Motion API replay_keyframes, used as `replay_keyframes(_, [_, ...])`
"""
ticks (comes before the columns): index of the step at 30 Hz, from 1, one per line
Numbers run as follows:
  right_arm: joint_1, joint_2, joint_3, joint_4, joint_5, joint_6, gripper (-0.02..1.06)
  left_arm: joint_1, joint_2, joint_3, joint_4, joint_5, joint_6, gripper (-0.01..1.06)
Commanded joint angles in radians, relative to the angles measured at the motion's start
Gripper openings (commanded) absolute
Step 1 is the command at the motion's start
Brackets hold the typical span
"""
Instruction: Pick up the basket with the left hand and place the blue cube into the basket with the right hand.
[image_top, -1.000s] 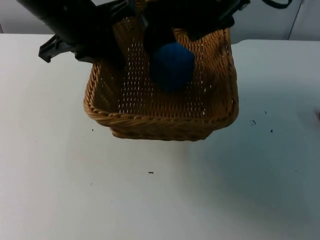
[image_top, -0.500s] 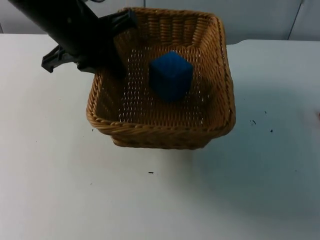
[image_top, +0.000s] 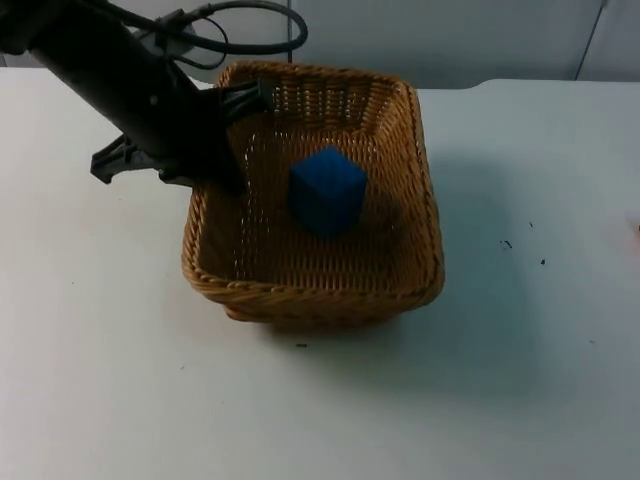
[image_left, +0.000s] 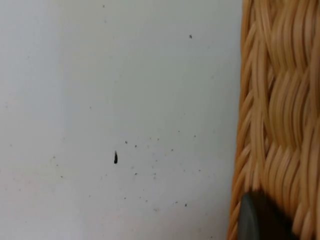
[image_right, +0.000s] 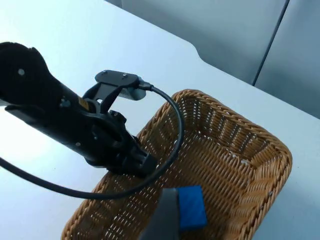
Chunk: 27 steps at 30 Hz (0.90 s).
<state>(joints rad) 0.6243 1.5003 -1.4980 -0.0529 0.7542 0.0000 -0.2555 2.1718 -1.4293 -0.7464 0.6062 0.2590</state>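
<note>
With the blue cube (image_top: 328, 190) already lying inside the basket (image_top: 420, 200), just beside the left gripper (image_top: 232, 172) clamped on its rim, placing looks done — only setting down seems left.

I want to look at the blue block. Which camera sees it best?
The top view: the blue cube sits in plain sight on the floor of the basket. The right wrist view shows it partly covered by a fingertip. The left wrist view shows basket weave and table, where the left gripper clamps the rim.
</note>
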Motion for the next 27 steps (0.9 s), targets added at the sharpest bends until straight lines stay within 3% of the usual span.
replay_keyframes(1, [0.003,-0.009,-0.003,-0.006,0.004,-0.010,0.77,-0.009,0.015,0.000,-0.017,0.008,0.003,0.00])
replay_keyframes(24, [0.003,-0.009,-0.003,-0.002,0.006,-0.017,0.77,-0.007,0.026,0.000,-0.002,-0.012,0.003,0.00])
replay_keyframes(27, [0.003,-0.009,-0.003,-0.002,0.006,-0.017,0.77,-0.007,0.026,0.000,-0.002,-0.006,0.003,0.10])
